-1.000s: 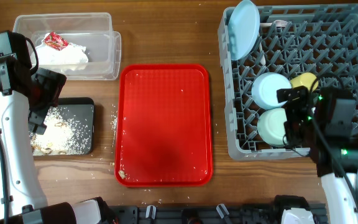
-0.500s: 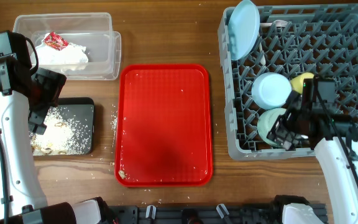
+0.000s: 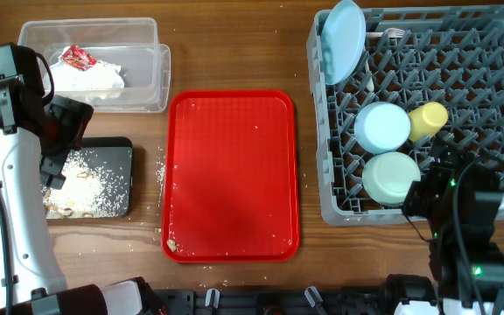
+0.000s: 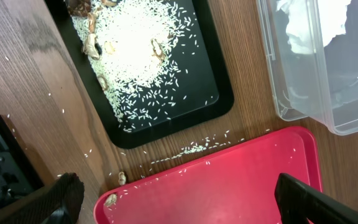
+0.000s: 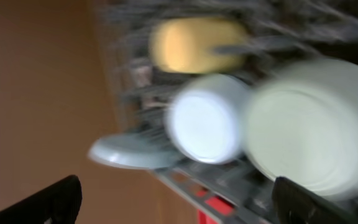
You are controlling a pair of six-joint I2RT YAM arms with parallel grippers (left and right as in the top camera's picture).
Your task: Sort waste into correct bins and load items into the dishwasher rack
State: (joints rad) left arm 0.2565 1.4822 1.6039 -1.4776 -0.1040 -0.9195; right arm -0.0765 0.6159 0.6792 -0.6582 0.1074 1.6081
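blurry dishwasher rack (image 5: 191, 175), right wrist view

Serving tray (image 3: 231, 175): one, red plastic, flat, rectangular, with rounded corners and a low raised rim. The floor is finely textured with a faint gloss. It lies level at the middle of the table, long sides running front to back.

Table (image 3: 234, 52): brown wood with visible grain and darker streaks. The tray rests directly on it.

left gripper (image 4: 178, 204) and right gripper (image 5: 178, 204) each stand with jaws spread wide, gripping nothing.
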